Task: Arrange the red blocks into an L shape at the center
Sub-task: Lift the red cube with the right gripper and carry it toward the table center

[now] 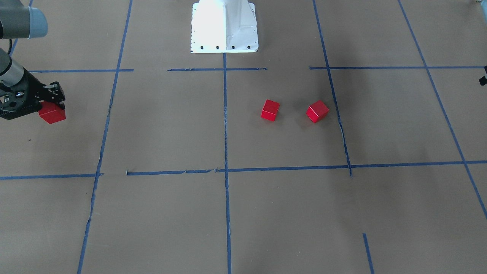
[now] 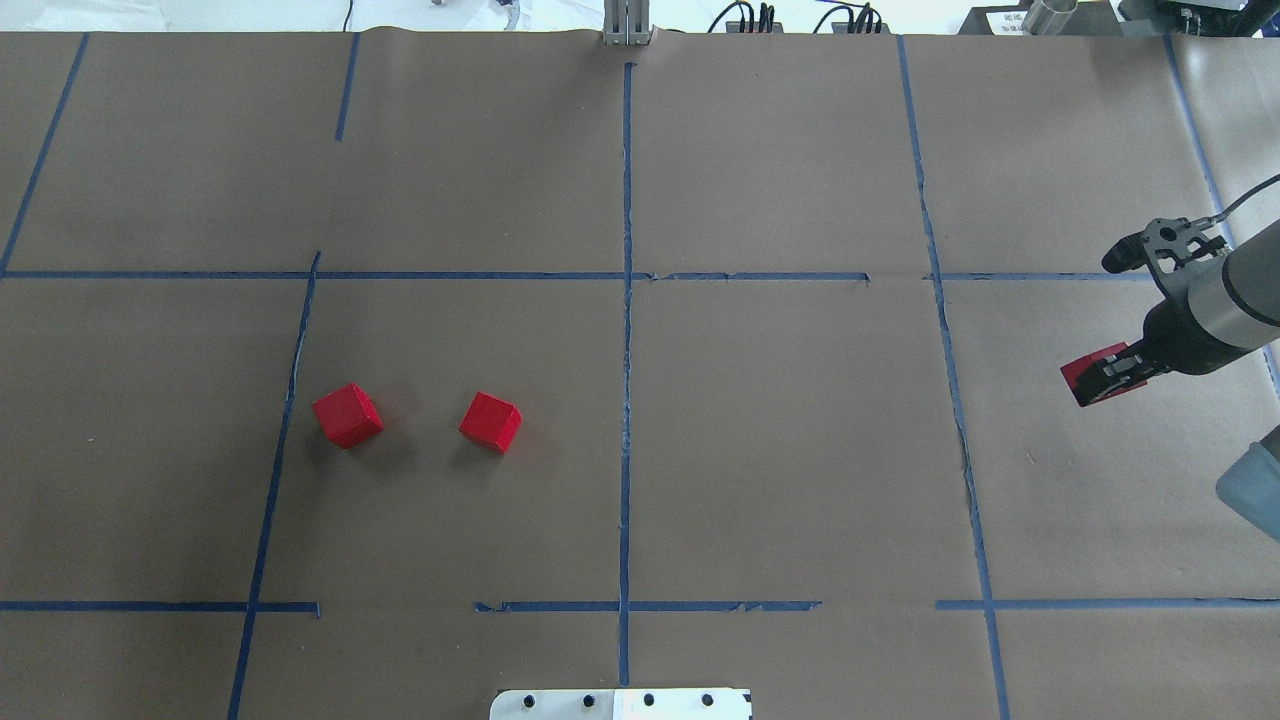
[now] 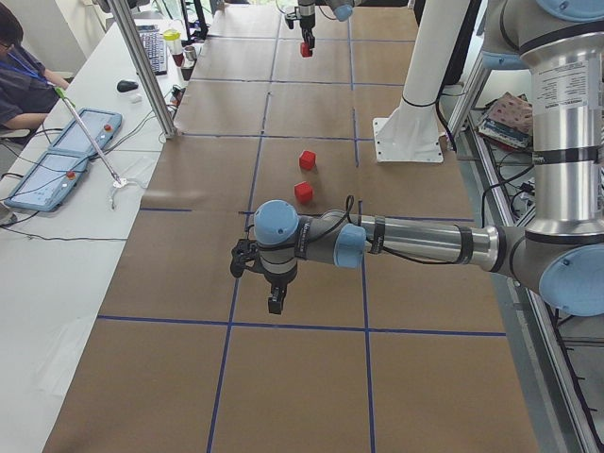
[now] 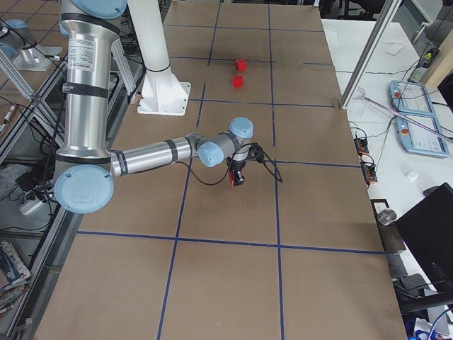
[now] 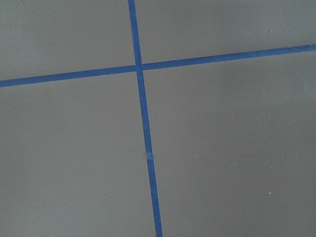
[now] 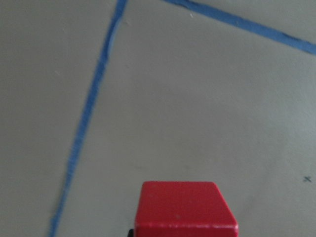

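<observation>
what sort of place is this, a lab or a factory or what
Most likely a robotics research lab: a brown-paper table gridded with blue tape, and an operator at a side bench with control pendants.

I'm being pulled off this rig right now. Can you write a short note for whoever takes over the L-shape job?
Right gripper: jaws shut on the held red block, far out on the robot's right, well off centre.
Left gripper: seen only in the left side view, over bare paper; it is open.
Loose: outer red block and inner red block, both on the robot's left of the centre tape line, not touching.
Done: one block grasped.
Left: bring all three to centre, touching, in an L.
</observation>
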